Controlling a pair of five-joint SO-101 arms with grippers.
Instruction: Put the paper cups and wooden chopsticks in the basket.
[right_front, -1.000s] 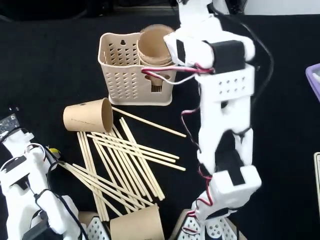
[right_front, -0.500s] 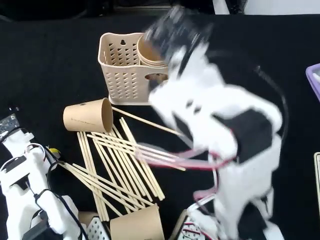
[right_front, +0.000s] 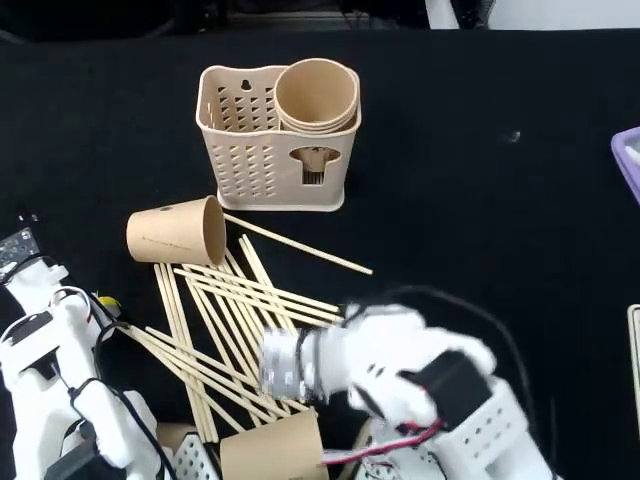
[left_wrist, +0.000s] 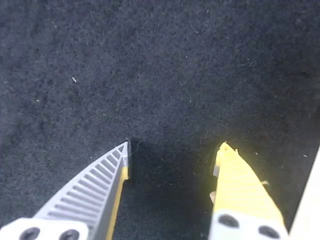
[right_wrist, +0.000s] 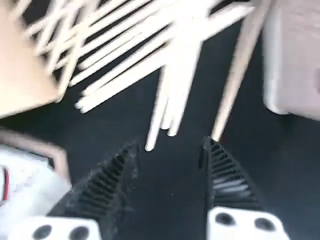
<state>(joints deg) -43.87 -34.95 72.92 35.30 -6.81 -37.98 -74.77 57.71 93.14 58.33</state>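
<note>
The beige slotted basket (right_front: 262, 155) stands at the back with a stack of paper cups (right_front: 316, 93) nested in its right half. Another paper cup (right_front: 178, 232) lies on its side in front of the basket. A third cup (right_front: 275, 450) lies at the near edge. Several wooden chopsticks (right_front: 235, 325) are strewn between them. My right gripper (right_front: 283, 366) hangs low over the near ends of the chopsticks (right_wrist: 165, 70); in its wrist view the right gripper (right_wrist: 170, 148) is open and holds nothing. My left gripper (left_wrist: 172, 152) is open over bare black cloth.
The left arm (right_front: 50, 385) sits at the near left corner. A purple container edge (right_front: 628, 155) shows at the far right. Black cloth (right_front: 480, 200) covers the table, bare on the right side. A pale object (right_wrist: 295, 60) lies beside the chopsticks.
The right arm has swung away from the basket toward the near edge, down over the chopsticks. The cup it held at the basket now sits on the stack inside. The left arm kept still.
</note>
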